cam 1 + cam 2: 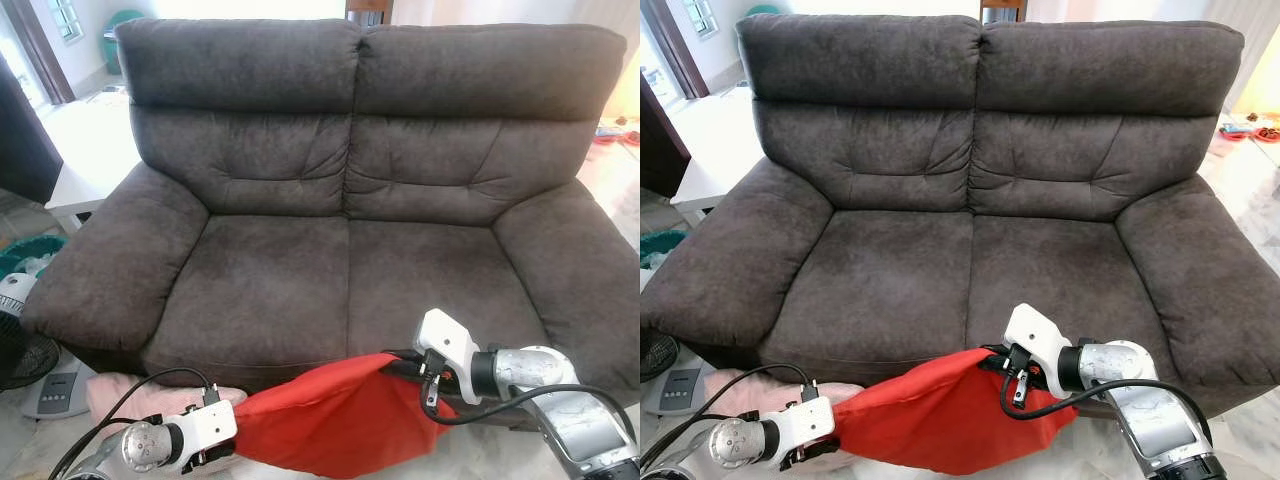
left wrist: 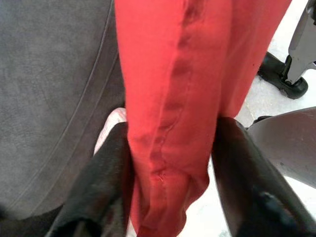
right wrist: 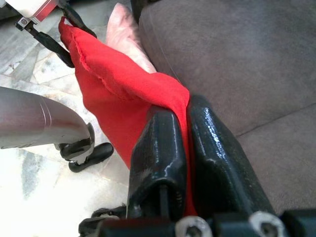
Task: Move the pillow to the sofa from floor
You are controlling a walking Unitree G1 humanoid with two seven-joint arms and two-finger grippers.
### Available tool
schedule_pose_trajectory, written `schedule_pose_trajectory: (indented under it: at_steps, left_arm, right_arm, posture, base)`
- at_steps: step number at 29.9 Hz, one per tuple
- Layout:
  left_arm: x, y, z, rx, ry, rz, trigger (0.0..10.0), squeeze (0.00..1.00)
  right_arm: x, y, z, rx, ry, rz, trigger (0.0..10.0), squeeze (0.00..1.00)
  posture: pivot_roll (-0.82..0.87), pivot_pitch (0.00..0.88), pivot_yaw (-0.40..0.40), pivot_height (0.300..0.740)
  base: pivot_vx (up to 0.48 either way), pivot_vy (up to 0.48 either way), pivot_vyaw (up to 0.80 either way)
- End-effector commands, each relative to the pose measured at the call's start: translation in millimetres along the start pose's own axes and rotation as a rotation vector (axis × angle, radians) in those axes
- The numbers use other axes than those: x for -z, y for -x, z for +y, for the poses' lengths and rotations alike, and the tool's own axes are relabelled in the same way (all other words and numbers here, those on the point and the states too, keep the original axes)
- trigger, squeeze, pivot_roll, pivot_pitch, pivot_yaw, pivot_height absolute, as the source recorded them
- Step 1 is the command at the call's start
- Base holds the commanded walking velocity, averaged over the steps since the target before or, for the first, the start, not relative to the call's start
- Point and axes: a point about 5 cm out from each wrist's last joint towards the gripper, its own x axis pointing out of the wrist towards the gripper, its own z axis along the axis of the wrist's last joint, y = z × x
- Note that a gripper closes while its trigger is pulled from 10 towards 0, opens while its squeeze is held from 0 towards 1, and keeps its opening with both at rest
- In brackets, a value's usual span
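1. Pillow, red, hangs stretched between my two grippers just in front of the sofa's front edge, lifted off the floor, its upper edge about level with the seat cushions.
2. I have the left gripper pinching one end of the pillow; in the left wrist view both black fingers press on a fold of red fabric, clamped on it.
3. My right gripper grips the other end; the right wrist view shows its fingers squeezed together with a thin layer of red cloth between them, right at the seat's front edge.
4. I see a pink cushion on the floor beside the sofa base, below the left arm.
5. A fan stands on the floor by the sofa's armrest, on my left.
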Motion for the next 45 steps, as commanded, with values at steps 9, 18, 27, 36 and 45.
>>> schedule_pose_trajectory:
  at_steps: [9, 18, 27, 36, 45]
  left_arm:
    - [1, -0.2, 1.1, -0.012, 0.000, 0.009, 0.0, 0.00]
    - [1, -0.8, -0.3, -0.009, 0.001, 0.006, 0.0, 0.00]
    - [0, 0.1, 1.5, -0.022, 0.002, -0.008, 0.0, 0.00]
    - [-8, -0.3, 9.4, -0.048, -0.007, -0.049, 0.0, 0.00]
    - [-34, 1.0, 37.8, -0.249, 0.087, -0.207, 0.0, 0.00]
  right_arm:
    - [-32, 9.0, -6.1, 0.027, 0.088, -0.123, 10.0, 0.00]
    - [-30, 8.8, -5.6, 0.026, 0.080, -0.121, 10.0, 0.00]
    - [-29, 6.3, -4.8, 0.023, 0.076, -0.118, 10.0, 0.00]
    - [-26, 5.2, -4.4, 0.025, 0.067, -0.114, 10.0, 0.00]
    - [-9, 1.3, -11.9, 0.130, 0.007, -0.106, 10.0, 0.00]
  posture:
    - [0.08, 0.000, -0.040, 0.740]
    - [0.08, 0.000, -0.040, 0.740]
    - [0.09, 0.000, -0.040, 0.740]
    - [0.09, 0.000, -0.039, 0.740]
    - [0.08, 0.000, -0.036, 0.740]
  base:
    - [0.000, 0.000, 0.00]
    - [0.000, 0.000, 0.00]
    - [0.000, 0.000, 0.00]
    - [0.000, 0.000, 0.00]
    - [0.000, 0.000, 0.00]
